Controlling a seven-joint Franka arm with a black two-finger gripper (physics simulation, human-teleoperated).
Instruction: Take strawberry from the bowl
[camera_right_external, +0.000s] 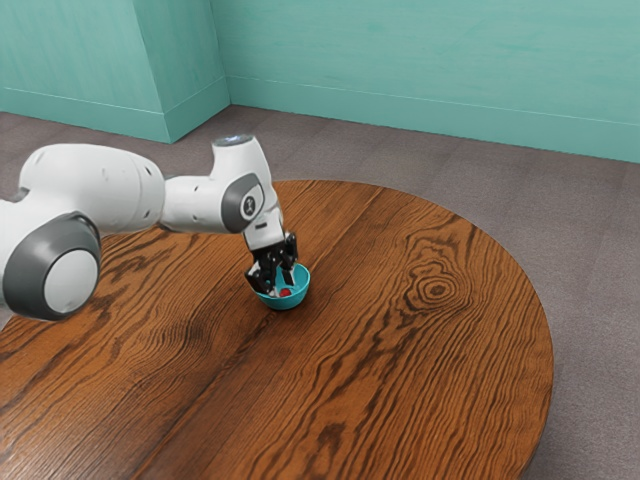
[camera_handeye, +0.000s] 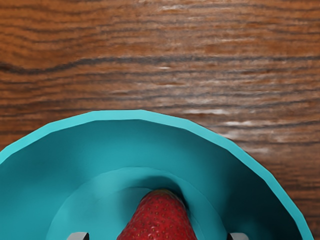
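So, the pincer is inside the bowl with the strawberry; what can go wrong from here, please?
The open pincer has a gap on each side of the strawberry; closing unevenly might roll the strawberry away. The pincer reaches down inside the bowl, so it could catch the wall and tip it.

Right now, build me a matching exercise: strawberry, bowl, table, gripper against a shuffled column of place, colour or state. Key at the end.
Things:
1. strawberry
2. gripper
3. table
4. bowl

Descriptions:
A. brown wood grain, curved edge
B. red, lying inside the bowl
C. teal, standing on the tabletop
D. black, open, reaching down into the bowl

Pairs: 1-B, 2-D, 3-A, 4-C
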